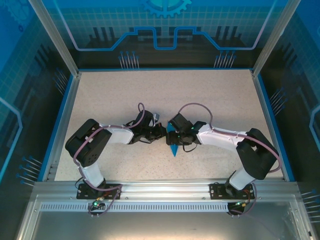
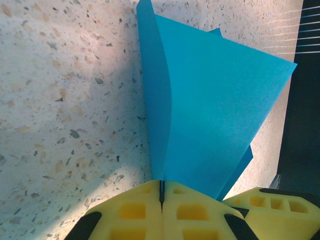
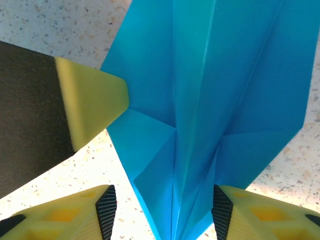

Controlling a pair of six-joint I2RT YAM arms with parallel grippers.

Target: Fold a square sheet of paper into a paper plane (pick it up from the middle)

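The square sheet of paper stands folded into a teal-blue paper plane (image 1: 174, 149) between the two arms at mid-table. In the left wrist view the paper plane (image 2: 215, 100) rises on edge from my left gripper (image 2: 161, 189), whose yellow fingers are shut on its lower fold. My left gripper (image 1: 162, 133) faces my right gripper (image 1: 172, 137) closely. In the right wrist view the paper plane (image 3: 210, 100) shows its centre crease and wing folds. My right gripper (image 3: 164, 212) is open, with the plane's narrow end between its ribbed pads (image 3: 106, 210). A left gripper finger (image 3: 92, 100) touches the plane's left edge.
The speckled beige table (image 1: 165, 95) lies open behind the arms and to both sides. A blue rim (image 1: 62, 120) and metal frame posts (image 1: 52, 35) border it. A right gripper finger (image 2: 272, 210) sits close beside my left fingers.
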